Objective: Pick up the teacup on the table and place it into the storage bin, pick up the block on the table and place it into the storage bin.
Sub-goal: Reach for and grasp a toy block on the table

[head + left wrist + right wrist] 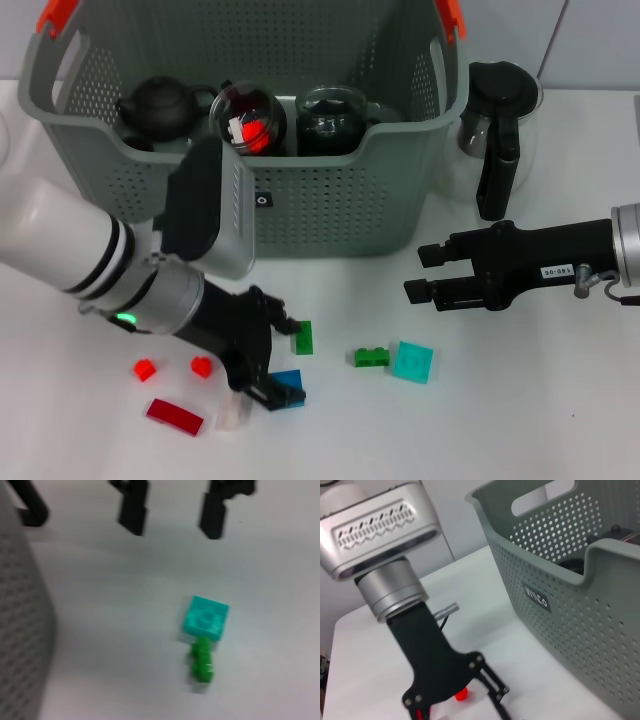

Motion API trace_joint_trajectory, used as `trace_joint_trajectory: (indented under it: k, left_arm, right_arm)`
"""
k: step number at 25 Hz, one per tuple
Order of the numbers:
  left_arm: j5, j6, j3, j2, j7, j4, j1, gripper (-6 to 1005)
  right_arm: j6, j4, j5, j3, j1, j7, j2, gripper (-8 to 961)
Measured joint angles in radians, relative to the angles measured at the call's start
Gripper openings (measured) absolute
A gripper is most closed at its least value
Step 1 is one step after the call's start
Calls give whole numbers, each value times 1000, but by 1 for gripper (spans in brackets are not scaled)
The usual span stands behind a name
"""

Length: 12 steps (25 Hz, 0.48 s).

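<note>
Left hand (287, 362) spread over blocks; storage bin (330, 200) holds teaware.

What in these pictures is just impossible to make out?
- Left tool: head view, one finger over the blue block, but contact isn't visible.
- Small green block: left wrist view, blurred.
- Contents of the storage bin: right wrist view, mostly hidden behind its wall.
- Glass pot: head view, partly behind the bin.

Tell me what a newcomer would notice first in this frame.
The grey storage bin at the table's far side, holding dark teaware. In front, the left gripper reaches down among scattered blocks, one of its open fingers over a blue block. The right gripper hovers open beside a glass coffee pot.
</note>
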Motion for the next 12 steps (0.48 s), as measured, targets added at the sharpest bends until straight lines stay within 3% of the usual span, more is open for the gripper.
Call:
trace_joint_trajectory:
  k: [6, 12]
  left_arm:
    - [8, -40, -11, 3, -36, 9, -5, 800]
    - [-10, 21, -13, 3, -37, 44, 0, 789]
  right_arm:
    - [1, 0, 0, 0, 0, 0, 0, 643]
    - [2, 0, 0, 0, 1, 0, 0, 643]
